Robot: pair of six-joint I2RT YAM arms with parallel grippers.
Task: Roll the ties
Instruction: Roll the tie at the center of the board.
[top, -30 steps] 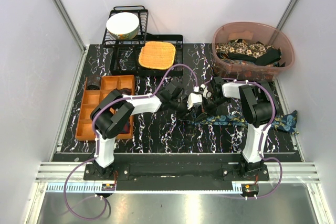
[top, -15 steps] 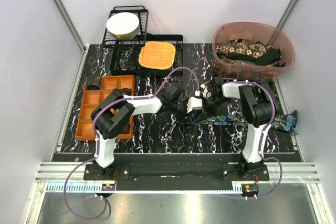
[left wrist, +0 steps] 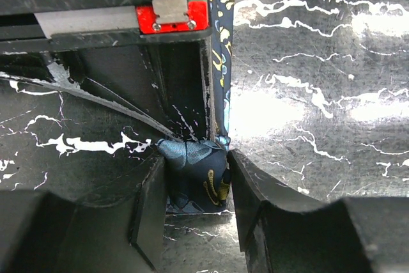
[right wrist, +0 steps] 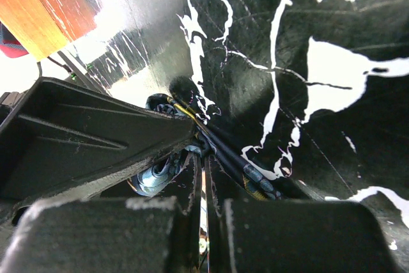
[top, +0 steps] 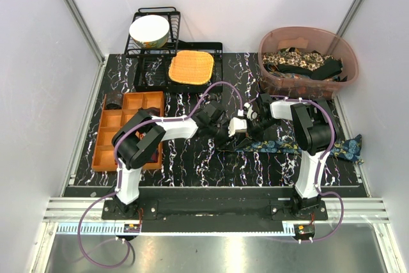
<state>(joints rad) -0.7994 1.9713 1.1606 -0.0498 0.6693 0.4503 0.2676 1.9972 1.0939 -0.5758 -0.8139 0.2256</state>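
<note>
A dark blue tie [top: 300, 148] with teal-yellow print lies flat along the front right of the table. Its left end is wound into a small roll [left wrist: 195, 171]. My left gripper [top: 230, 140] straddles that roll, and in the left wrist view the fabric fills the gap between both fingers [left wrist: 150, 202]. From the roll the tie's strip [left wrist: 220, 62] runs away beside the right gripper's finger. My right gripper [right wrist: 204, 155] is shut, its tips right at the tie [right wrist: 255, 180] next to the roll [right wrist: 153, 177]. Whether it pinches fabric I cannot tell.
A brown bin [top: 300, 30] at the back right holds more ties. An orange compartment tray [top: 108, 139] sits at the left. Behind it stand a black dish rack [top: 153, 12] with a white bowl [top: 149, 30] and an orange woven mat [top: 190, 67].
My left gripper has edged right and down onto the tie's rolled end, its jaws a little wider. The right arm has not moved.
</note>
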